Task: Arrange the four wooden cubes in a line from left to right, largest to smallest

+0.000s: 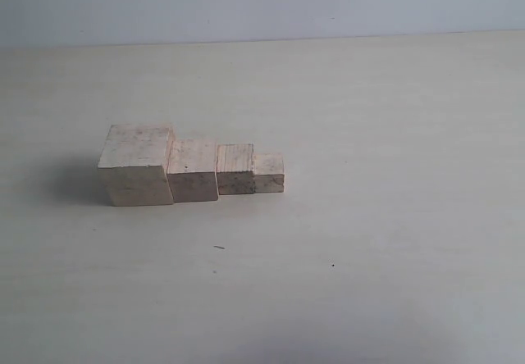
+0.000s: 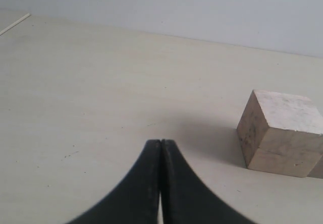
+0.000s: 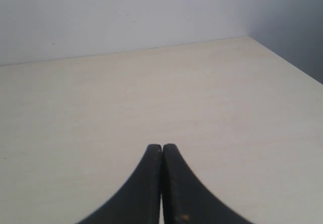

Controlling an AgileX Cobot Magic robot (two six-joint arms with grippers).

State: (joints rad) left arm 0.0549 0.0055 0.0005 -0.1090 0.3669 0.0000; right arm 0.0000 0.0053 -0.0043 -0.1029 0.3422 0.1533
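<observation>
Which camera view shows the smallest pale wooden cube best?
The exterior view. There the smallest pale wooden cube sits fully visible at the right end of the row. The left wrist view shows the largest pale wooden cube, not the smallest; the right wrist view shows no cube.

Right gripper (image 3: pixel 161 148): two black curved fingers (image 3: pixel 141 188), tips pressed together with no gap, holding nothing. Table (image 3: pixel 151 93): pale wood-grain surface beneath and beyond the fingers. Wall (image 3: pixel 126 17): plain pale grey, meeting the table's far edge; corner visible at one side.
</observation>
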